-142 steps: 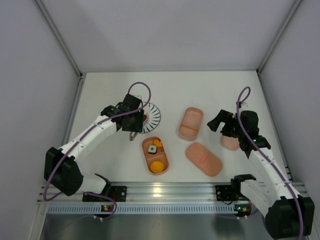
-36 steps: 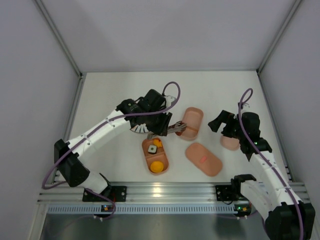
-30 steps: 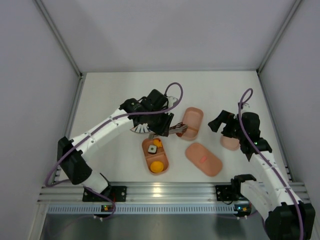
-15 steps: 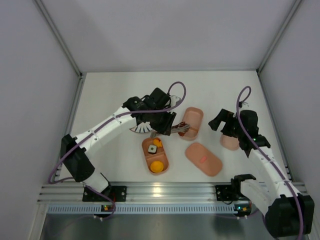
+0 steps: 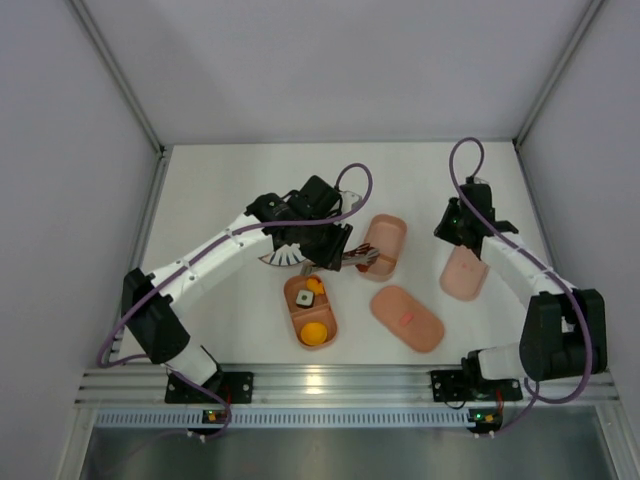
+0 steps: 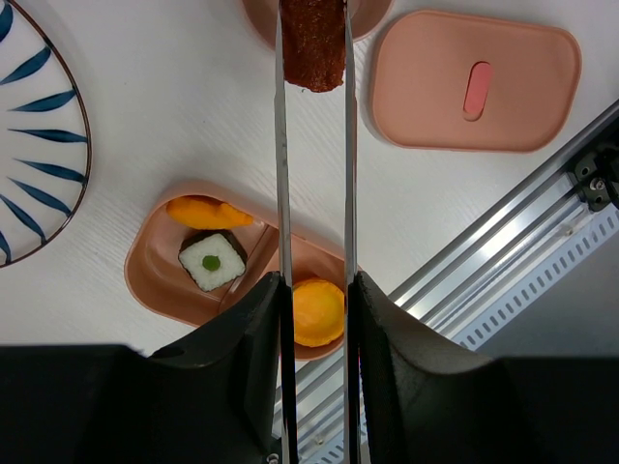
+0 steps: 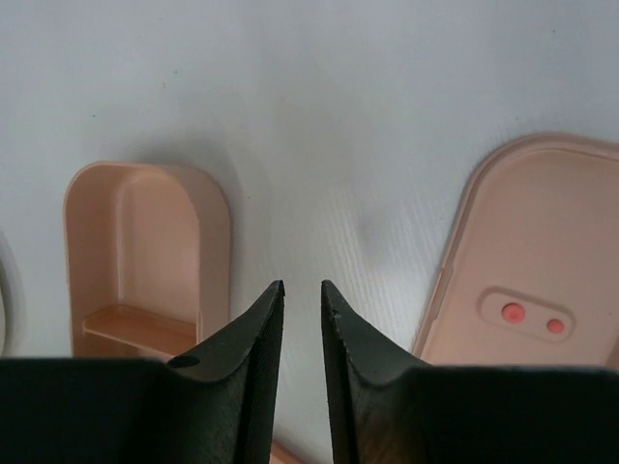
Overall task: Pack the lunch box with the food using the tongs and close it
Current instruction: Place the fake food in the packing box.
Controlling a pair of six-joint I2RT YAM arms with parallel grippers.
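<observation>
My left gripper (image 5: 330, 250) (image 6: 314, 285) is shut on the silvery tongs (image 6: 281, 174) (image 5: 353, 260). The tong tips pinch a dark reddish-brown food piece (image 6: 312, 43) at the near rim of the empty pink lunch box tray (image 5: 385, 240) (image 7: 145, 246). The other tray (image 5: 298, 325) (image 6: 155, 285) holds an orange piece (image 6: 208, 211), a white dark-edged square (image 6: 212, 260) and a round orange piece (image 6: 317, 311). The red-mark lid (image 5: 407, 317) (image 6: 474, 92) and the red-spotted lid (image 5: 465, 272) (image 7: 542, 271) lie flat. My right gripper (image 5: 458, 232) (image 7: 301, 287) hovers between empty tray and spotted lid, jaws narrowly apart and empty.
A white plate with dark radial stripes (image 5: 275, 260) (image 6: 39, 145) lies left of the trays, mostly under my left arm. The aluminium rail (image 5: 330, 380) (image 6: 542, 222) runs along the near table edge. Grey walls stand on three sides.
My right gripper moved a little lower and stayed beside the spotted lid, and its jaws narrowed from wide open. The left arm carried the tongs slightly toward the empty tray, then held still.
</observation>
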